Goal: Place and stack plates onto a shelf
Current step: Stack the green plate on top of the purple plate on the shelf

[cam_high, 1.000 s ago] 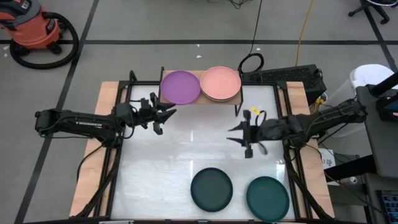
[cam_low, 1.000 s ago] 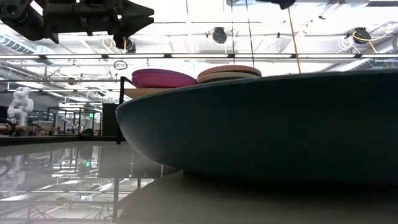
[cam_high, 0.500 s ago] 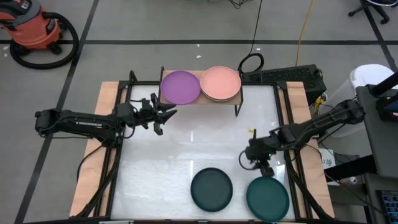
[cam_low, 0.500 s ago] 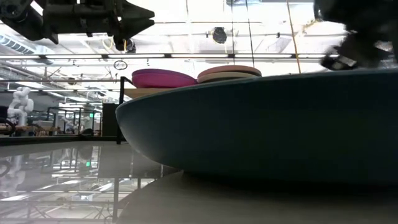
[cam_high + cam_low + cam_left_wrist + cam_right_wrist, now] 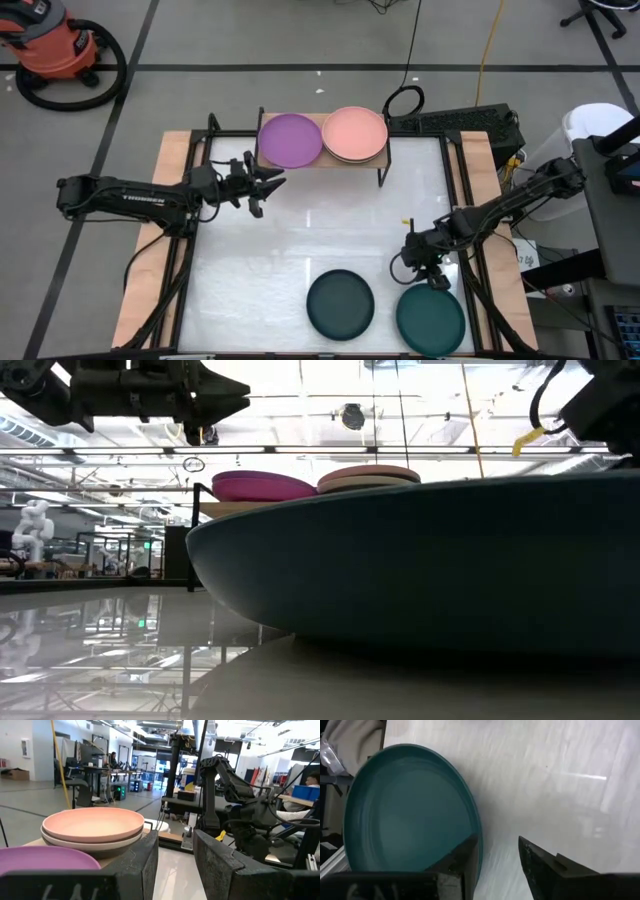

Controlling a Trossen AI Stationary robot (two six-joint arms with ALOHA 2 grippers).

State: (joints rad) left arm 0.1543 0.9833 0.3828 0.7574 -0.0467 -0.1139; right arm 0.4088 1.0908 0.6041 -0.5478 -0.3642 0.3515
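Now our right claw (image 5: 428, 272) hangs spread over the teal plate's (image 5: 431, 319) far rim on the near-right counter (image 5: 300, 240). We should straddle that rim squarely before pinching. Our left claw (image 5: 262, 186) waits spread beside the shelf (image 5: 383, 168).

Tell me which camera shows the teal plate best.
The right wrist view: the teal plate fills much of the picture, with the right claw open at its rim. The high view shows it whole but small by the table's near edge. The low view shows a dark plate's side close up; which one is unclear. The left wrist view misses it.
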